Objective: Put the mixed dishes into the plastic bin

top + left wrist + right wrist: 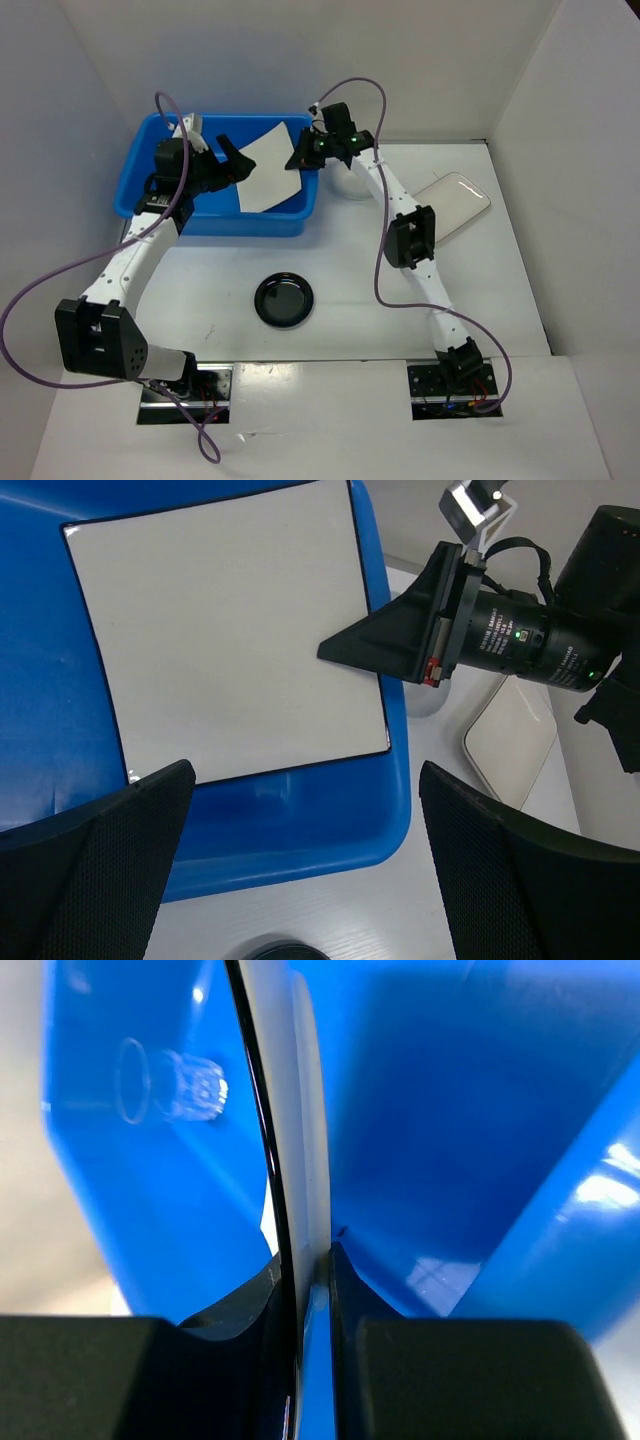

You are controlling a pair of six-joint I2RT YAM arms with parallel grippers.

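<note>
The blue plastic bin (132, 188) stands at the far left. The large square white plate (265, 165) with a dark rim leans tilted inside it. My right gripper (300, 158) is shut on the plate's right edge; the right wrist view shows the fingers (250, 1300) pinching the plate (300, 1110) edge-on over the bin (450, 1110). A small clear cup (185, 1085) lies in the bin. My left gripper (232, 160) hovers open and empty over the bin. The black saucer (284, 299) sits on the table. The pale plate (455, 205) lies at the right. The white bowl (348, 186) is partly hidden behind the right arm.
White walls close in the table at the back and both sides. Purple cables loop from both arms. In the left wrist view the bin's near corner (300, 820), the square plate (230, 630) and the pale plate (510, 740) show.
</note>
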